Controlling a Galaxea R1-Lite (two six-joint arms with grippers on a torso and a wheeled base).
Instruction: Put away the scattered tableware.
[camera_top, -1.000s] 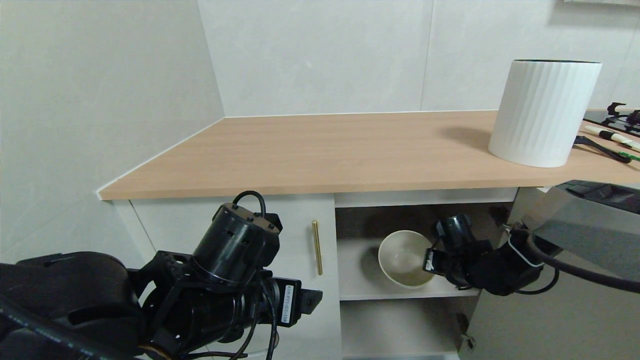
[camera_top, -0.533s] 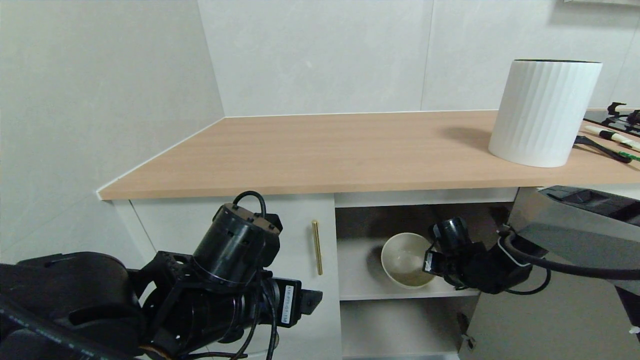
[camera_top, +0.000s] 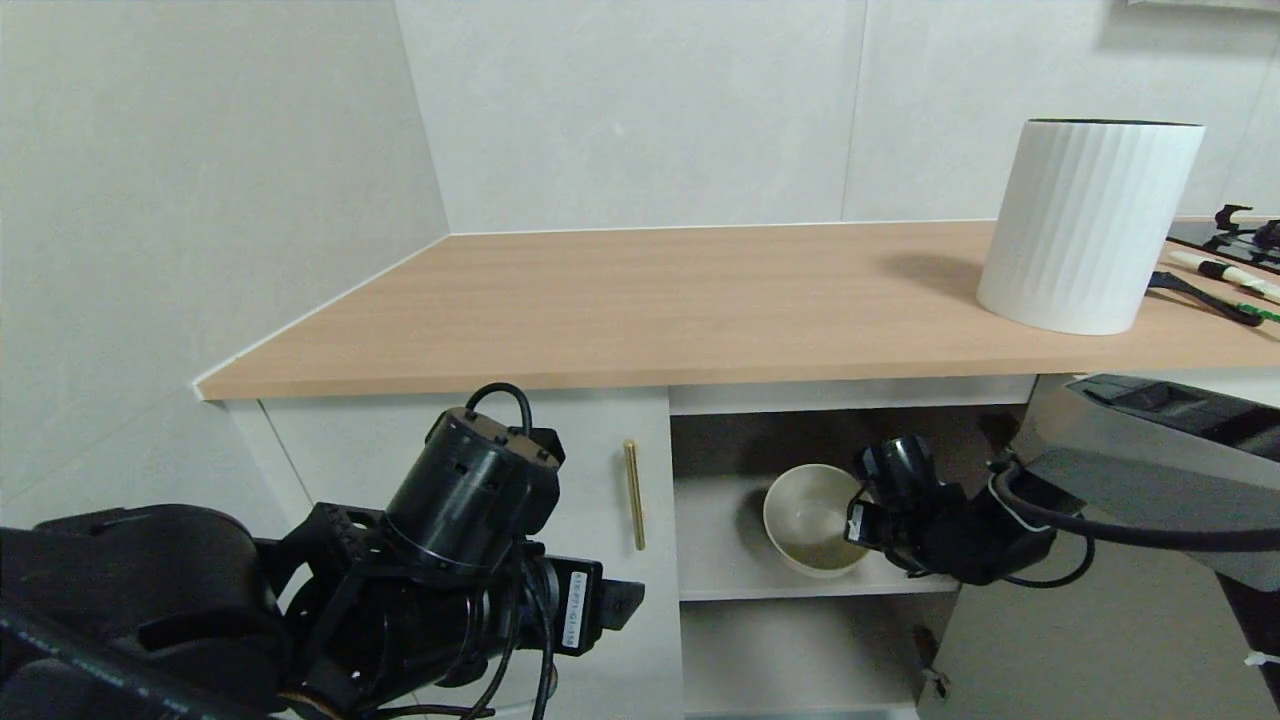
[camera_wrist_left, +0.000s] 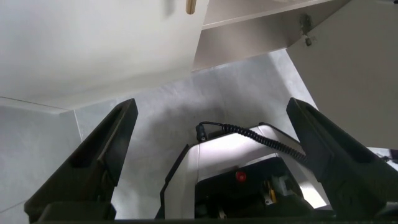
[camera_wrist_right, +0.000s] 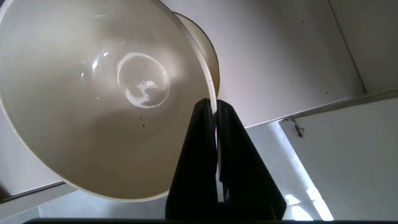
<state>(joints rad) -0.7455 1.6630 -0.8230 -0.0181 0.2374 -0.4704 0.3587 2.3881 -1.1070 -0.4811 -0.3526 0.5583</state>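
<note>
We see the right pincer (camera_wrist_right: 216, 115) pinching the bowl (camera_wrist_right: 106, 99) by its rim at the shelf (camera_top: 716, 562) for stowing; left pincer (camera_wrist_left: 211, 106) gapes empty.

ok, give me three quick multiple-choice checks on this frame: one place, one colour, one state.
1. Where is the bowl?
A) in a sink
B) inside the open cabinet, at its upper shelf
C) on the floor

2. What colour is the ribbed container on the countertop?
A) white
B) red
C) black

3. What is the right hand doing?
A) open and empty
B) shut on the bowl's rim
C) shut on a spoon

Answers:
1 B, the head view shows it past the open door, above the shelf board.
2 A, it is plain white all round.
3 B, the right wrist view shows it clamped across the rim.
</note>
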